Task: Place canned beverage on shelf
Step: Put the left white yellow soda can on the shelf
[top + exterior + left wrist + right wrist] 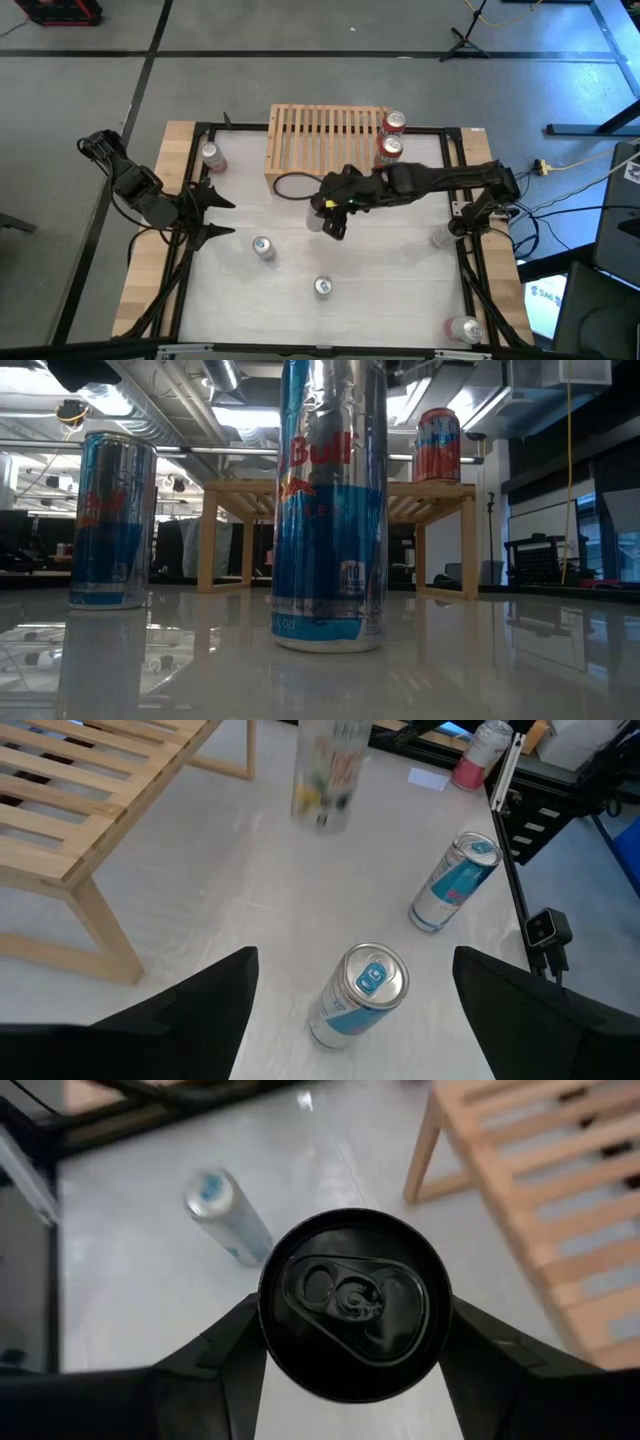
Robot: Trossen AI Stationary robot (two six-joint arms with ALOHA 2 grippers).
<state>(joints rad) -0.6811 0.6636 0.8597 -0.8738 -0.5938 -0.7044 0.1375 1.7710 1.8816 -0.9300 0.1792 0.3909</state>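
Right wrist view: a black-topped can [350,1302] is pinched between the right end effector's [350,1345] fingers, just beside the shelf [540,1200]. The left end effector [205,208] is spread.

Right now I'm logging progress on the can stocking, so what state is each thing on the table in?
Shelf: upright, two red cans on its right end.
Red cans: upright on the shelf.
Black-topped can: upright, between the right gripper's fingers.
Right gripper: shut on the black-topped can, in front of the shelf.
Left gripper: open, empty, at the table's left edge.
Blue cans: upright on the table.
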